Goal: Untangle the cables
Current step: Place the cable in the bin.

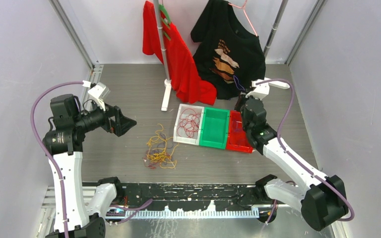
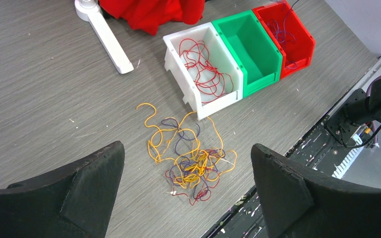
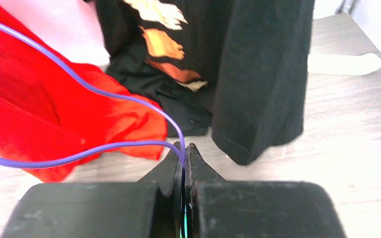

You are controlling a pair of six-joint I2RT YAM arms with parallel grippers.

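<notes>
White link shells w/ black joint housings on left arm (image 1: 65, 171) & right arm (image 1: 291, 161). Lilac hose (image 1: 35, 106) along each. Matte black wedge fingers (image 2: 283, 191) on left gripper (image 2: 186, 146). Green LED (image 1: 261, 133) nr right wrist.

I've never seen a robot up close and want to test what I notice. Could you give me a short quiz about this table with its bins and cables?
1. True or false: the red cables lie in the green bin.
2. What do the right arm's fingers pinch? A a purple cable; B a green cable; C nothing.
3. Fill in: the left arm's fingers stand ___.
Key: 1 false, they lie in the white bin. 2 A. 3 open.
</notes>
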